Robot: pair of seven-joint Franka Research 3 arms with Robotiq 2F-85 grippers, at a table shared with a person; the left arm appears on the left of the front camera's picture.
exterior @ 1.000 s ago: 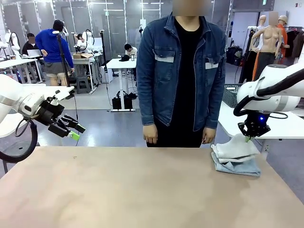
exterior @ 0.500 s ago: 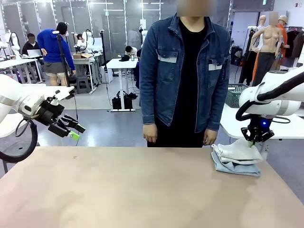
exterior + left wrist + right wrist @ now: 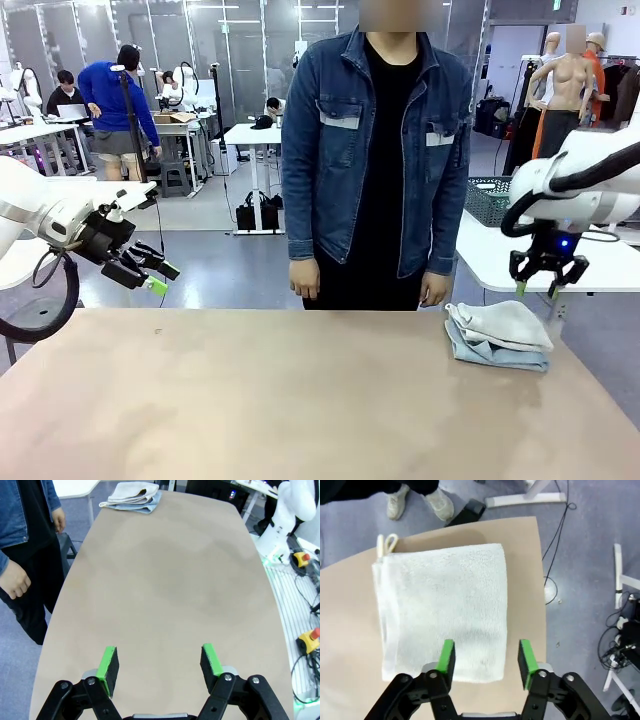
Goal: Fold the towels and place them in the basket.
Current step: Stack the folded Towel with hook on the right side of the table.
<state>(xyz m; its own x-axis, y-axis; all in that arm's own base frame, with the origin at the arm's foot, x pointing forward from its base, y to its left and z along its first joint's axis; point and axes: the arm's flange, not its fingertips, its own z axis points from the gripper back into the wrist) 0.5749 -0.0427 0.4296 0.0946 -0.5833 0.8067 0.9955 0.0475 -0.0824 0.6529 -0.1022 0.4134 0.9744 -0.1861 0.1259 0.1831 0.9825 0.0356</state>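
Note:
Two folded towels lie stacked at the table's far right corner: a cream-white towel (image 3: 505, 324) on top of a pale blue-grey one (image 3: 495, 354). In the right wrist view the cream-white towel (image 3: 442, 607) lies flat as a folded rectangle with its loop at one corner. My right gripper (image 3: 538, 291) hovers open just above the stack, nothing between its fingers (image 3: 445, 659). My left gripper (image 3: 158, 279) hangs open above the table's left part. In the left wrist view the towels (image 3: 131, 497) sit far off at the table's other end. The basket (image 3: 487, 200) stands on a white side table behind.
A person in a denim jacket (image 3: 375, 150) stands at the far side, hands (image 3: 304, 280) hanging down at the table edge. The white side table (image 3: 500, 255) lies right behind the towels. The tabletop (image 3: 280, 400) is bare wood.
My right gripper let go of the cream-white towel, opened and rose a little; the towel's lifted corner dropped flat onto the stack. The left arm stayed still.

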